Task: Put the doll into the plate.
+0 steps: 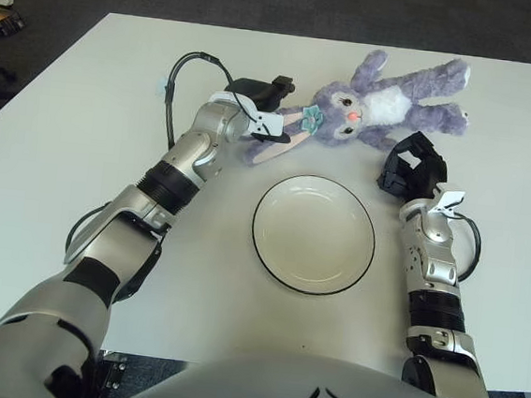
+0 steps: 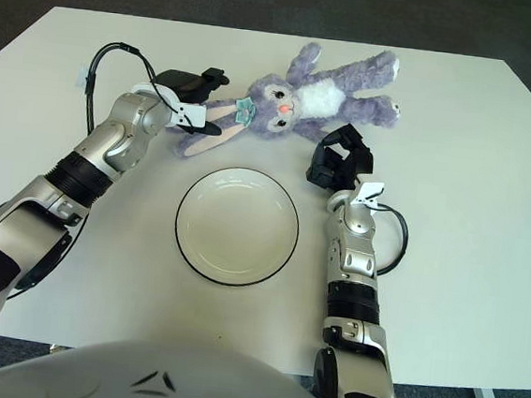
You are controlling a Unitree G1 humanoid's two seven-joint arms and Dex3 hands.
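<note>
A purple plush rabbit doll (image 1: 388,103) lies on its back across the far side of the white table, head to the left, long ears trailing toward my left hand. A round white plate (image 1: 314,234) with a dark rim sits in front of it with nothing in it. My left hand (image 1: 264,93) hovers at the doll's ears, its black fingers spread beside the head and closed on nothing. My right hand (image 1: 412,166) shows just in front of the doll's body, right of the plate, fingers loosely curved and holding nothing.
The table (image 1: 74,134) ends at a far edge just behind the doll, with dark carpet beyond. A small object (image 1: 1,15) lies on the floor at the far left. Black cables loop off my left wrist (image 1: 179,68) and right wrist (image 1: 473,245).
</note>
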